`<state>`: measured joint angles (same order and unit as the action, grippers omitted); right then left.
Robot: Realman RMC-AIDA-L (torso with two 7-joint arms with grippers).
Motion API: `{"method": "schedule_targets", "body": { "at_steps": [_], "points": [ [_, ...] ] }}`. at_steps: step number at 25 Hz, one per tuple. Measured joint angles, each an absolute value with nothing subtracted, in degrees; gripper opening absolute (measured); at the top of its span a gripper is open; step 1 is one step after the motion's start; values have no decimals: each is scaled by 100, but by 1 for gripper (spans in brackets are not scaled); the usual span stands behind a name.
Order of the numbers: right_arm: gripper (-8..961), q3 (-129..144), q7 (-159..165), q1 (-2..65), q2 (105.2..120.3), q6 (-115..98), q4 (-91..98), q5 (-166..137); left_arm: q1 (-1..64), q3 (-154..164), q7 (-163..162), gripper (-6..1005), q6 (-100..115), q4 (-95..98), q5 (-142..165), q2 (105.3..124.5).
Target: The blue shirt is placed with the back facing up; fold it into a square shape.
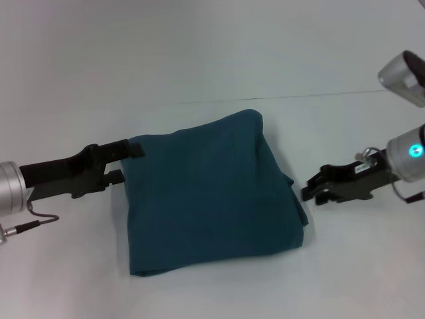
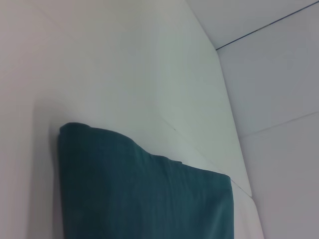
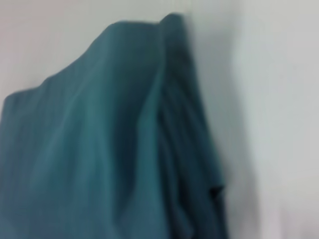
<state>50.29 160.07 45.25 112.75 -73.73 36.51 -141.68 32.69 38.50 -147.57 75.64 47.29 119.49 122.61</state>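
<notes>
The left end effector (image 1: 126, 163) sits at the far-left corner of the blue shirt (image 1: 209, 193), raised well above the white surface (image 1: 212, 60). Its two black fingers stand apart, the upper tip overlapping the cloth edge from above and the lower one just beside the shirt's left margin. No fabric is pinched between them; the fingers look parted rather than closed.

The blue shirt lies at the centre of the surface, already folded into a rough square of several layers. The left and near edges run fairly straight. The far-right corner is rounded, and the left wrist view shows the far edge (image 2: 149, 154) dipping unevenly. On the right side the layers are not flush: a lower fold pokes out past the top layer, which the right wrist view (image 3: 199, 164) confirms as stacked, rumpled edges.

The right end effector (image 1: 317, 187) hovers just beside that right edge, clear of the cloth, fingers slightly apart and holding nothing.

Assessment: the fabric is a soft, light knit, limp, with no stiffness to hold a line. It should drape and slide on the smooth surface if dragged. Any hold is best taken at a corner or along a folded edge, pinching all layers together. The protruding right-hand layers are the likely point needing correction.
</notes>
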Motion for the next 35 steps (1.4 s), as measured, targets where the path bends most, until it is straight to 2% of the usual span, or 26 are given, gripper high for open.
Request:
{"method": "schedule_targets", "body": {
  "at_steps": [3, 14, 31, 35],
  "points": [
    [319, 4949, 16040, 4516, 11138, -7522, 3703, -14146, 3256, 3849, -14756, 855, 7567, 4729, 11918, 12261],
    [322, 3680, 15460, 4492, 10945, -8864, 5451, -12996, 3234, 3460, -14661, 855, 8148, 4734, 11651, 12114],
    [321, 3650, 15380, 4492, 10937, -8841, 5359, -12966, 3230, 3386, -14633, 856, 8201, 4728, 11645, 12102],
    [325, 3668, 14860, 4487, 11000, -8880, 5353, -12814, 3228, 3368, -14285, 855, 8425, 4728, 11602, 12074]
  ]
}}
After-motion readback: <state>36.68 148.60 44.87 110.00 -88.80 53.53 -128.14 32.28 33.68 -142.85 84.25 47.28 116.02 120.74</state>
